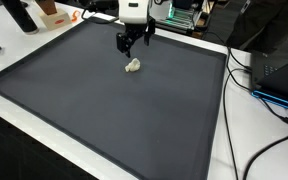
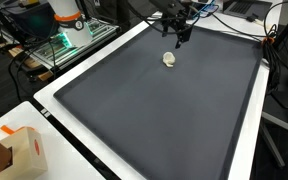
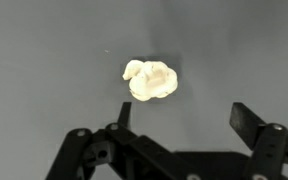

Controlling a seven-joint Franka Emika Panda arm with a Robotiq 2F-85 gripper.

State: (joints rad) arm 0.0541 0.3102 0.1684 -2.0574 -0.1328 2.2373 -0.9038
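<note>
One cream lump (image 3: 151, 80) lying on dark mat (image 1: 94, 115), near far edge in both exterior views. Jaws hanging just above lump, standing apart, gripping nothing. One mat covering white table (image 1: 232, 120). Cables (image 1: 272, 102) trailing beside mat, well apart from lump.

place: we take this for a robotics lab or workshop | evidence: we see loose cables (image 1: 246, 75) trailing off a white table (image 1: 222, 120) topped with a dark mat (image 1: 104, 110), green-lit electronics (image 2: 59, 42), a cardboard box (image 2: 24, 150)
</note>
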